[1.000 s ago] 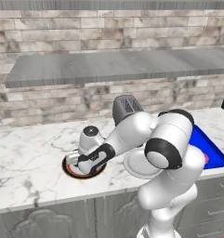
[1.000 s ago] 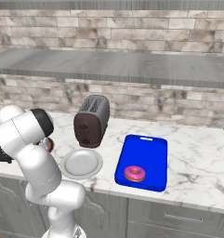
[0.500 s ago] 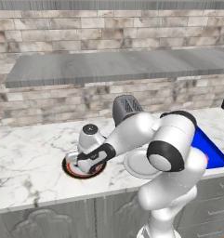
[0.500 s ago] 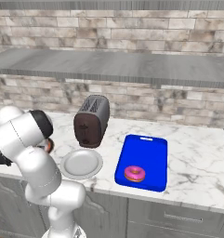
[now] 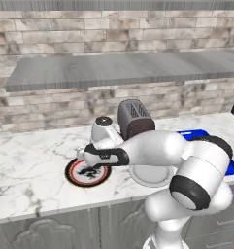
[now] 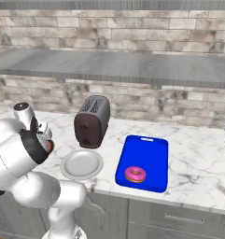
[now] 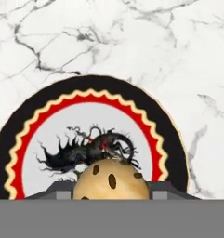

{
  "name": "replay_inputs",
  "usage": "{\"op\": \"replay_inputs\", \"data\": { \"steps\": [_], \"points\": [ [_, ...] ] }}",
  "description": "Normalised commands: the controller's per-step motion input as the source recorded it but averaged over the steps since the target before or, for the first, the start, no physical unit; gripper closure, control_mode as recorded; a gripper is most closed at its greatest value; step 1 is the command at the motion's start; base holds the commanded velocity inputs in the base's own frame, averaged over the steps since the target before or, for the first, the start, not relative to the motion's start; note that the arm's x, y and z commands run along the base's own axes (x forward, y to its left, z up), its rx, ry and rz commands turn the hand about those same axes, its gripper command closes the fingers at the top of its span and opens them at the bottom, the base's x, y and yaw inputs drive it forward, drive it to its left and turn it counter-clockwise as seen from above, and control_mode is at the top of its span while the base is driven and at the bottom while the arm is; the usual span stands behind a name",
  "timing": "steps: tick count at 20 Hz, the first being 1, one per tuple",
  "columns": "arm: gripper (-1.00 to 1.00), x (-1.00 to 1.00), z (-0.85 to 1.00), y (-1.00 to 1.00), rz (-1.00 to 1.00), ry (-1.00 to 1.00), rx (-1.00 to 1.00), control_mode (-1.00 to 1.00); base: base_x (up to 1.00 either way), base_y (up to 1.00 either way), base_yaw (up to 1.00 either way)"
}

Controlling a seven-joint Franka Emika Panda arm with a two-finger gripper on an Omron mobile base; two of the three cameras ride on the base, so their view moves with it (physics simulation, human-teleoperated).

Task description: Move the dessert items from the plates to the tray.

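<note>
On the left of the marble counter (image 5: 31, 165) lies the black-rimmed plate (image 5: 88, 173), with its red ring and dark-patterned white centre. The hand (image 5: 84, 156) hangs above its centre. From the camera on the hand, the small yellow-brown pastry (image 7: 110, 181) sits between the two grey fingers (image 7: 55, 191), which press against its sides, so the hand is gripping the pastry over the plate's patterned centre (image 7: 85, 139); whether the pastry touches the plate cannot be told.

Further right stands the brown toaster (image 6: 91, 122), near the back wall. Just in front of it lies the plain pale plate (image 6: 81, 164), with nothing on it, partly hidden behind the arm in the left base view.

Right again is the blue tray (image 6: 144, 161), beside the pale plate but apart from it. The pink doughnut (image 6: 135, 174) lies flat on the tray, toward its near end.
</note>
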Motion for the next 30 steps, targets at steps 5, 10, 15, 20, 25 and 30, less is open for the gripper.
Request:
{"op": "replay_inputs", "data": {
  "steps": [5, 10, 15, 20, 25, 30],
  "points": [
    [1.00, -0.54, 0.18, -0.99, 0.00, 0.00, 0.00, -1.00, 0.00, 0.00, 0.00],
    [1.00, -0.53, 0.11, -0.97, 0.00, 0.03, 0.00, -1.00, 0.00, 0.00, 0.00],
    [1.00, -0.47, 0.04, -0.91, 0.00, 0.02, -0.01, -1.00, 0.00, 0.00, 0.00],
    [1.00, -0.24, 0.08, -0.89, 0.00, 0.02, -0.03, -1.00, 0.00, 0.00, 0.00],
    [1.00, -0.01, 0.23, -0.63, -0.05, 0.09, -0.10, -1.00, 0.00, 0.00, 0.00],
    [1.00, 0.00, 0.36, -0.56, -0.11, 0.15, -0.09, -1.00, 0.00, 0.00, 0.00]
  ]
}}
